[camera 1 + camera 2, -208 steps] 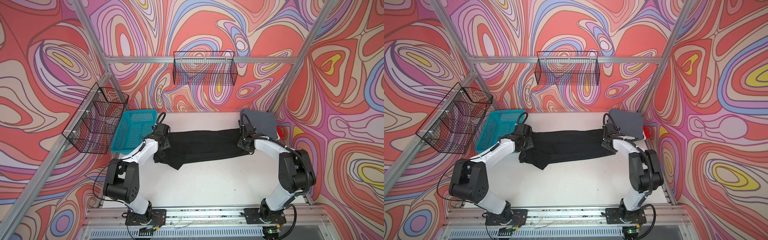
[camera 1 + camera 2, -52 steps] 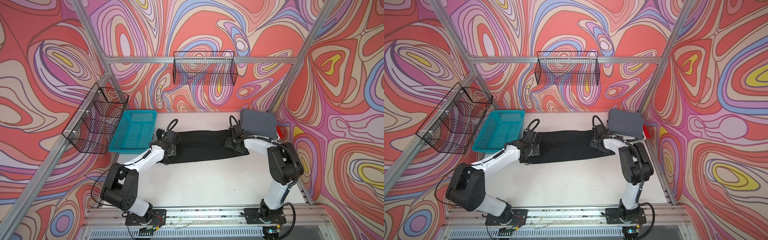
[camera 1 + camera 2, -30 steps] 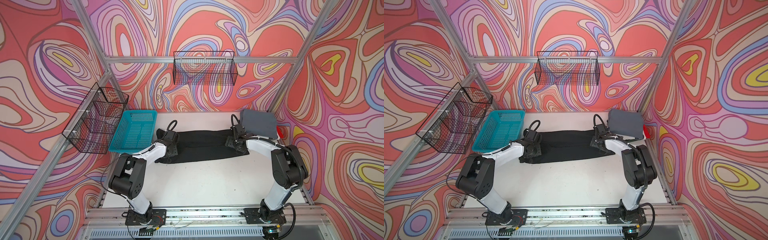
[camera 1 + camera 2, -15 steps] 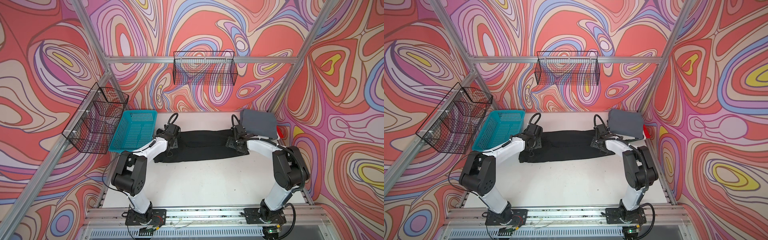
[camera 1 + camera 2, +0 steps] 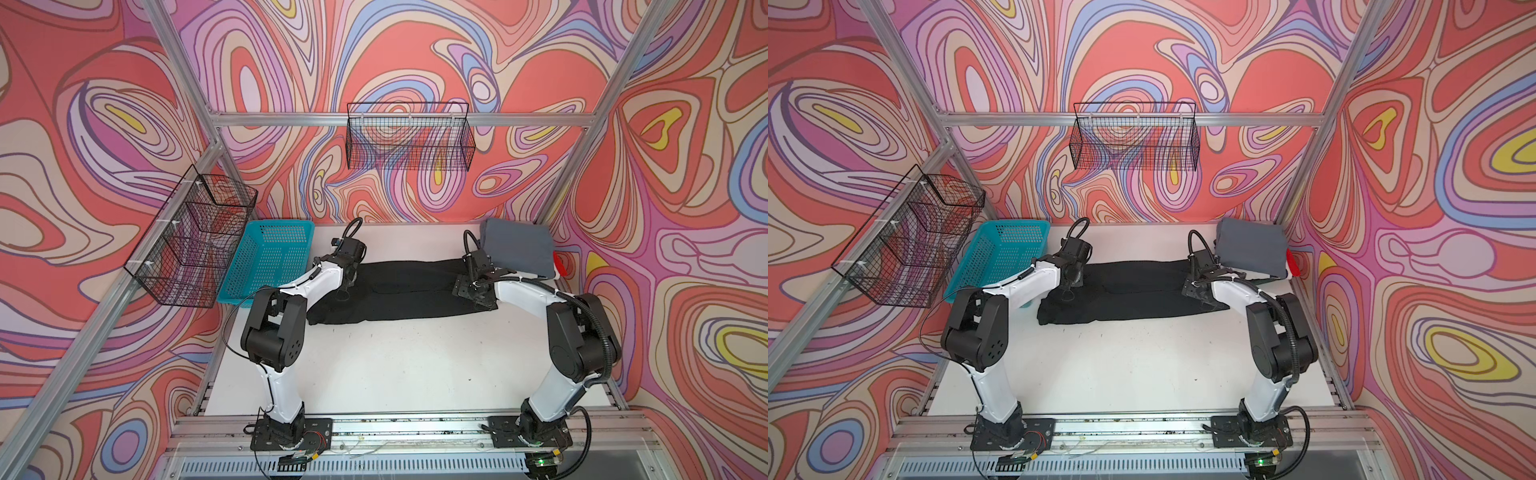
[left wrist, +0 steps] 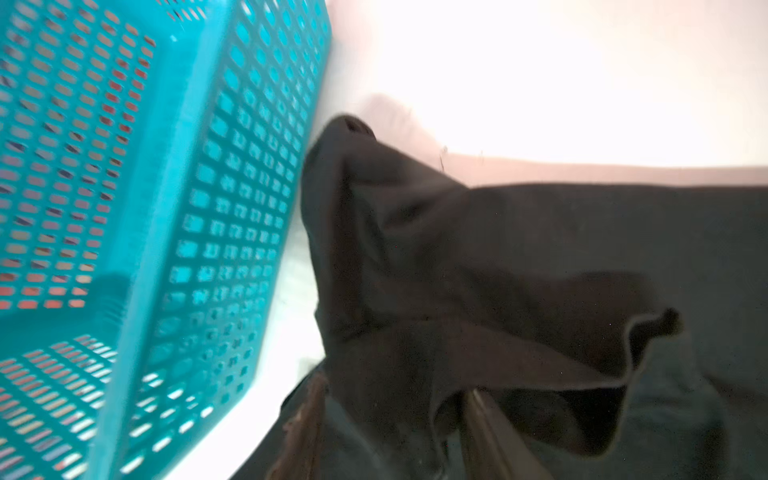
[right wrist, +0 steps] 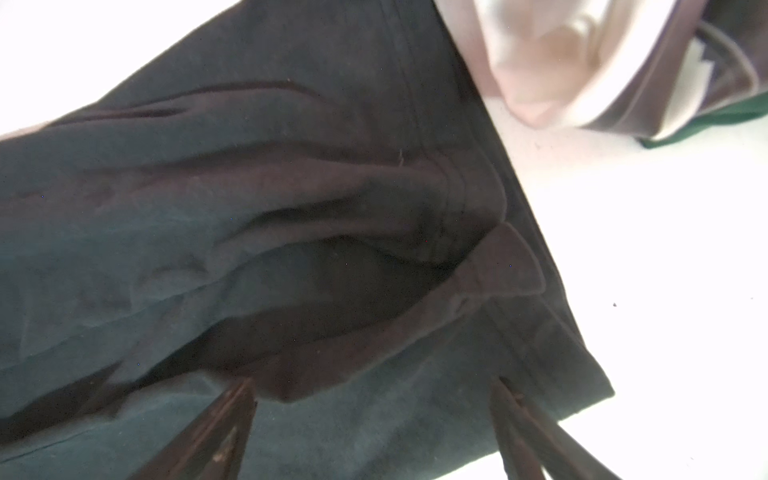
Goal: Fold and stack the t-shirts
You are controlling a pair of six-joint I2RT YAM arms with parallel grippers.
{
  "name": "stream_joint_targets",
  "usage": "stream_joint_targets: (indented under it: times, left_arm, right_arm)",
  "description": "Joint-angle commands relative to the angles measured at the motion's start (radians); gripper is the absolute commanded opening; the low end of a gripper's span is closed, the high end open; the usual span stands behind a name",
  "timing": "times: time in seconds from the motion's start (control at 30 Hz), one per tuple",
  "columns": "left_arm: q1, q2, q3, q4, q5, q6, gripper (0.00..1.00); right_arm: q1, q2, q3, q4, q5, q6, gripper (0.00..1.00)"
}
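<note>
With left gripper (image 6: pixel 390 432) half-open, right gripper (image 7: pixel 374 432) wide, nothing clamped — pinch black t-shirt (image 5: pixel 407 291) ends, mid-frame, evenly before folding.

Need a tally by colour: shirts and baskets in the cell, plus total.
Black shirt: 1
Grey shirt: 1
White shirt, edge in the pile: 1
Red shirt, edge only: 1
Green shirt, edge only: 1
Turquoise basket: 1
Black wire baskets: 2 (back wire basket, side wire basket)
Total: 8
</note>
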Motion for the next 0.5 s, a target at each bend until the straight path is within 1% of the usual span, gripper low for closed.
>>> stream_joint_targets:
  times: [0.0, 0.1, 0.2, 0.27, 0.37, 0.47]
  left_arm:
    - [0.005, -0.058, 0.046, -0.056, -0.036, 0.024, 0.54]
    - [-0.001, -0.128, 0.009, -0.061, 0.023, -0.011, 0.56]
    - [-0.009, -0.235, -0.097, 0.0, 0.105, -0.034, 0.63]
    - [-0.022, -0.301, -0.169, 0.035, 0.148, -0.041, 0.65]
    - [-0.043, -0.379, -0.253, 0.056, 0.206, -0.06, 0.64]
    - [-0.067, -0.415, -0.323, 0.071, 0.26, -0.066, 0.56]
  right_arm:
    - [0.003, -0.037, -0.017, -0.015, 0.023, -0.004, 0.93]
    - [0.003, -0.043, -0.018, -0.018, 0.023, -0.005, 0.93]
    - [0.003, -0.048, -0.019, -0.017, 0.023, -0.006, 0.93]
    - [0.003, -0.048, -0.018, -0.017, 0.02, -0.006, 0.93]
    - [0.003, -0.049, -0.018, -0.012, 0.014, -0.007, 0.93]
    - [0.003, -0.049, -0.022, 0.001, 0.003, -0.005, 0.93]
